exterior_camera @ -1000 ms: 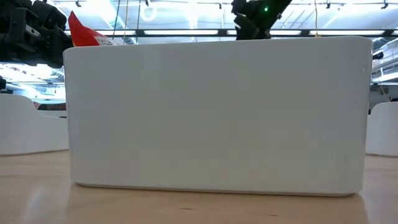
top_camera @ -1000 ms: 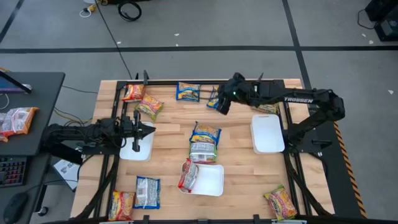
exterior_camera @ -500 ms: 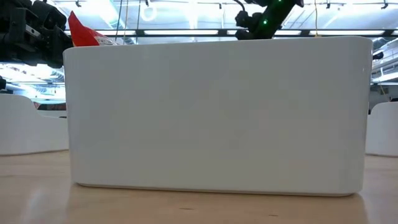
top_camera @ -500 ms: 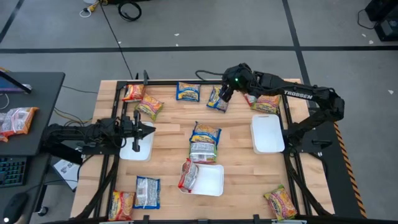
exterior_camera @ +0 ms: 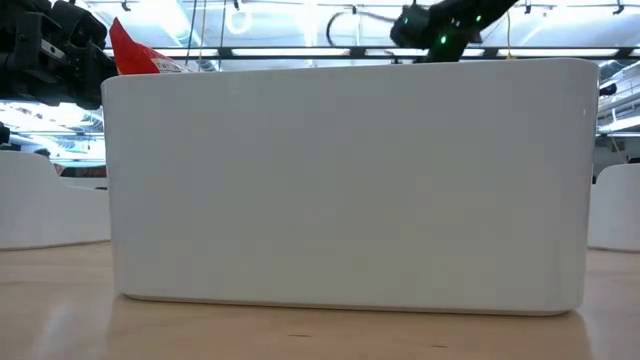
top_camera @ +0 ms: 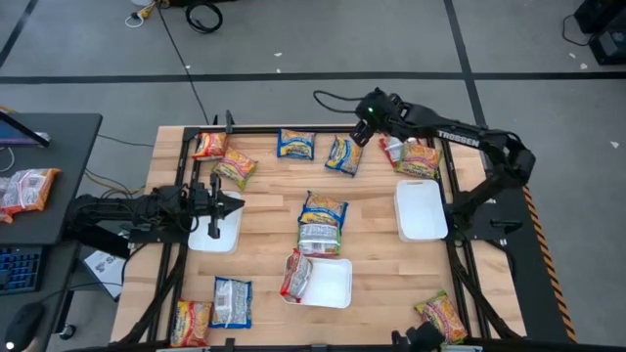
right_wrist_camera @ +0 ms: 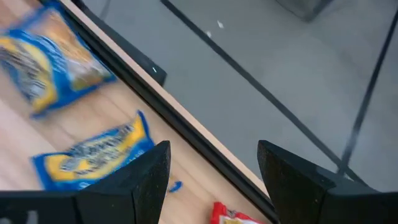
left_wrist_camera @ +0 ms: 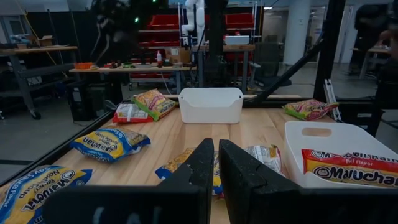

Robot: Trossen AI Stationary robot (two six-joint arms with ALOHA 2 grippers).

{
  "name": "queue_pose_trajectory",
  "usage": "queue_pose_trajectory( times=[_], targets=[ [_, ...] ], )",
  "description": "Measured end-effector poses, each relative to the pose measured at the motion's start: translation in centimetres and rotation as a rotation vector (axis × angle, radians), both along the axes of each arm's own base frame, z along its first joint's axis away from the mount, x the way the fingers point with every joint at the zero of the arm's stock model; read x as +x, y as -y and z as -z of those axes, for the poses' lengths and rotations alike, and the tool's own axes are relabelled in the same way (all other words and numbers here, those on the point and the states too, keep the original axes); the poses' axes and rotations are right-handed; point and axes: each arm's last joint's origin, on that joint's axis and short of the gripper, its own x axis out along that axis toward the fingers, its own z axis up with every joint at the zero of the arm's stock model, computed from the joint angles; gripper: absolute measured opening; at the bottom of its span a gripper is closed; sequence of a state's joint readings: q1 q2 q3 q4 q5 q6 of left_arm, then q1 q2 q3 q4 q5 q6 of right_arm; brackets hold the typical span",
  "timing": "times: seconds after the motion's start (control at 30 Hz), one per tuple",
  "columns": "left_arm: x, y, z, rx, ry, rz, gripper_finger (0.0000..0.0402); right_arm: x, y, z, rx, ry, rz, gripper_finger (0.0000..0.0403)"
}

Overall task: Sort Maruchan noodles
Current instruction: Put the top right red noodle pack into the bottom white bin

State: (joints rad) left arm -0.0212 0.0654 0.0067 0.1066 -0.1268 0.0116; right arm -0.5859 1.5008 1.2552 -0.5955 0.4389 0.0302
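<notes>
Maruchan packets lie flat about the table. Blue-and-yellow ones sit at the far edge [top_camera: 295, 144], [top_camera: 344, 154] and in the middle [top_camera: 324, 208]. A red-and-silver one [top_camera: 319, 236] lies beside that, and another [top_camera: 296, 276] leans on the middle tray's rim. My right gripper [top_camera: 365, 113] hovers open near the far edge, above and just right of the blue packet [right_wrist_camera: 93, 152], holding nothing. My left gripper [top_camera: 231, 205] waits shut over the left tray [top_camera: 215, 235], also empty.
There are three white trays: left, middle [top_camera: 333, 286] and right [top_camera: 421, 210]. Yellow-orange packets lie at the far left [top_camera: 235, 169], far right [top_camera: 419, 161], near left [top_camera: 193, 321] and near right [top_camera: 440, 318]. A dark frame rail runs along the table's edges.
My right gripper has drawn back from over the blue packet at the far edge, sinking a little and moving toward the far edge and a little right. The packet stays flat on the table, now uncovered.
</notes>
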Motion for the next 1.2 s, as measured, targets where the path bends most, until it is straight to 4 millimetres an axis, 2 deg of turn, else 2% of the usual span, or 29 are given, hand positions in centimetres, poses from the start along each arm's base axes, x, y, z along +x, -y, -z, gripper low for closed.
queue_pose_trajectory(
  times=[0.23,0.37,0.6,0.73,1.0,1.1,1.2],
  targets=[
    [0.0,0.0,0.0,0.0,-0.001,0.0,0.0032,0.1,3.2,3.5,0.098,-0.067,0.055,0.0247],
    [0.0,0.0,0.0,0.0,-0.001,0.0,0.0032,-0.4,4.6,4.7,0.123,-0.092,0.095,0.0247],
    [0.0,0.0,0.0,0.0,-0.001,0.0,0.0032,-2.2,7.3,5.0,0.157,-0.034,0.148,0.0247],
    [0.0,0.0,0.0,0.0,-0.001,0.0,0.0032,-2.7,8.4,4.3,0.21,-0.006,0.149,0.0247],
    [0.0,0.0,0.0,0.0,-0.001,0.0,0.0032,-1.7,10.9,2.2,0.19,-0.067,0.215,0.0247],
    [0.0,0.0,0.0,0.0,-0.001,0.0,0.0032,-1.4,12.4,2.9,0.216,-0.073,0.22,0.0247],
    [0.0,0.0,0.0,0.0,-0.001,0.0,0.0032,-1.4,13.7,4.6,0.294,-0.108,0.246,0.0247]
  ],
)
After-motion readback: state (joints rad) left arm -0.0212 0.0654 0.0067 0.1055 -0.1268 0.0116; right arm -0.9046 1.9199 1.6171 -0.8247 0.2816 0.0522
